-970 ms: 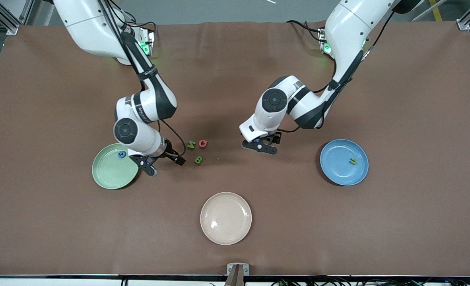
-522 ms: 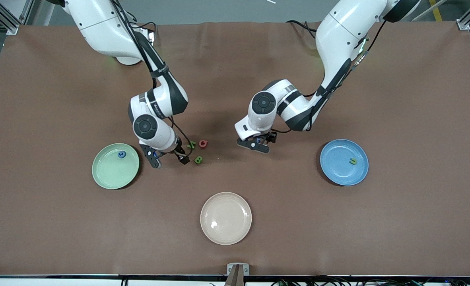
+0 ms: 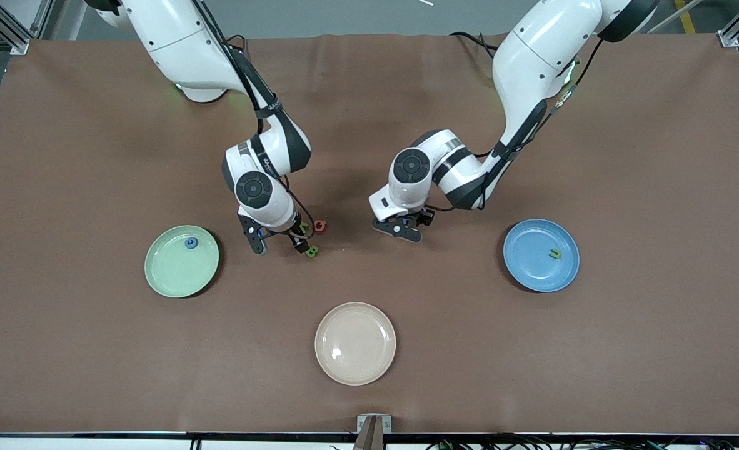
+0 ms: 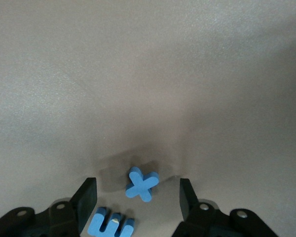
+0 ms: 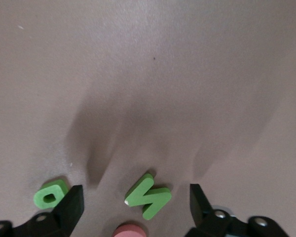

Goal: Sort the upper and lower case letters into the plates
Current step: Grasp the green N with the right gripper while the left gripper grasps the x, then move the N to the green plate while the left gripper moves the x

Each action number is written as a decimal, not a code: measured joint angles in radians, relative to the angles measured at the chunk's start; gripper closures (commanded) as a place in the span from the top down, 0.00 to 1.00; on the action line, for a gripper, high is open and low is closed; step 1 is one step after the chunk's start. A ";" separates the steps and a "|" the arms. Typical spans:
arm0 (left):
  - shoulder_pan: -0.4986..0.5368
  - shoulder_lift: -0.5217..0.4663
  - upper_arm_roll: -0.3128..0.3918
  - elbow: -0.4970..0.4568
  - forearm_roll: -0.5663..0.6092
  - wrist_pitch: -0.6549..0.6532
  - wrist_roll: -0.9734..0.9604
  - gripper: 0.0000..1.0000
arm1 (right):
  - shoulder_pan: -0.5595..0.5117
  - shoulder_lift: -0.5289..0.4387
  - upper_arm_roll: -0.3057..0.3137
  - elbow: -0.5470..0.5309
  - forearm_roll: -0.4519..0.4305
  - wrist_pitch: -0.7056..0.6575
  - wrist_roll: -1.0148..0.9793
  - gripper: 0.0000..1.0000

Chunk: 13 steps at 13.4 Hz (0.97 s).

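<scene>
The mint green plate (image 3: 175,269) holds one small blue letter (image 3: 191,243). A yellow-green letter (image 3: 555,254) lies in the blue plate (image 3: 532,265). My right gripper (image 3: 277,240) is low over the loose letters at mid-table and open. A green zigzag letter (image 5: 149,196) lies between its fingers, with a green B (image 5: 50,193) outside one finger and a red letter (image 5: 130,231) close by. My left gripper (image 3: 401,229) is open and low over the cloth. It straddles a blue x (image 4: 142,183), and a second blue letter (image 4: 111,224) lies beside one finger (image 4: 86,200).
A cream-beige plate (image 3: 355,343) sits nearer the front camera, midway between the two coloured plates. Brown cloth (image 3: 626,156) covers the whole table. Both arms' elbows lean in over the middle of the table.
My right gripper has swung from the mint plate's rim over to the green and red letters. My left gripper has shifted slightly toward the right arm's end.
</scene>
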 measured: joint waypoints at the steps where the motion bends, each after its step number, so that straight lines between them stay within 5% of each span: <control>1: -0.003 0.000 0.000 0.000 0.000 0.000 0.000 0.69 | 0.004 0.002 0.000 -0.005 0.000 0.007 0.009 0.85; 10: -0.014 0.009 0.001 0.000 0.000 0.000 0.000 0.52 | 0.017 0.012 -0.001 -0.004 -0.003 0.028 0.031 0.44; 13: -0.014 0.008 0.001 0.001 0.000 0.000 0.000 0.40 | 0.017 0.005 -0.002 -0.002 -0.007 0.015 0.031 0.07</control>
